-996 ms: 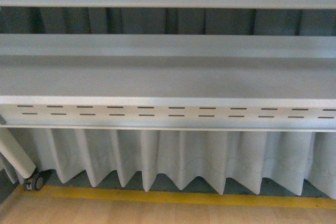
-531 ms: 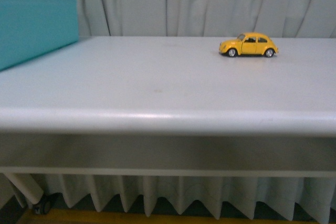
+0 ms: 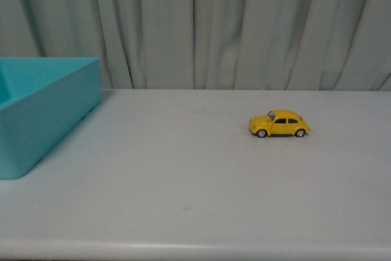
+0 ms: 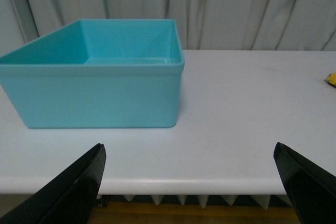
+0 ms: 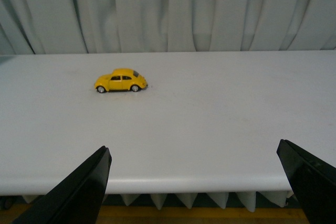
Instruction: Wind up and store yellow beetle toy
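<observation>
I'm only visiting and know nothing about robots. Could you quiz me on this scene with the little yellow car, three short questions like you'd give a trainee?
1. True or false: the yellow beetle toy lies inside the teal bin.
2. What hangs behind the white table? A) a pleated curtain B) a brick wall C) a shelf of books
3. Fill in: the left gripper and the right gripper are both ____ and hold nothing.

Key
1. False: the toy stands on the table, apart from the bin.
2. A
3. open
</observation>
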Tool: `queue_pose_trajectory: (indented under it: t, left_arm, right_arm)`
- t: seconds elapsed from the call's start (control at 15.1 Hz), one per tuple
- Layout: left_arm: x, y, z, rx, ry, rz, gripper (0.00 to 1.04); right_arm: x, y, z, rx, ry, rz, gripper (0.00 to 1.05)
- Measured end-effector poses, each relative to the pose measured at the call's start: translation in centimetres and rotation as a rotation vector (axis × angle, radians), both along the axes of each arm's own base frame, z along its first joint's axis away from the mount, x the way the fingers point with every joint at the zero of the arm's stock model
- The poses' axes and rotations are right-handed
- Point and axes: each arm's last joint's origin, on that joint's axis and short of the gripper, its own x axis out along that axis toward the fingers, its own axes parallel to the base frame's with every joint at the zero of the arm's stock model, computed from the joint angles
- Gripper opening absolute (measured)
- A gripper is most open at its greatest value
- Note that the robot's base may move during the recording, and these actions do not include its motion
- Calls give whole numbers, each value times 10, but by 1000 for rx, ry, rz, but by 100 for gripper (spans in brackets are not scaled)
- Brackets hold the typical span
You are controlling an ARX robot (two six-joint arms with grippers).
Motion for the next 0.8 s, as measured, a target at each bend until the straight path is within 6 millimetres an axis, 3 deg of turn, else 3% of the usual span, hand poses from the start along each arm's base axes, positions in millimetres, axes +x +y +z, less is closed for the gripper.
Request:
queue_pose_trajectory:
  t: [0.8]
  left_arm:
    - [0,0,0,0,-1,0,98]
  right_arm:
    - [0,0,0,0,0,0,98]
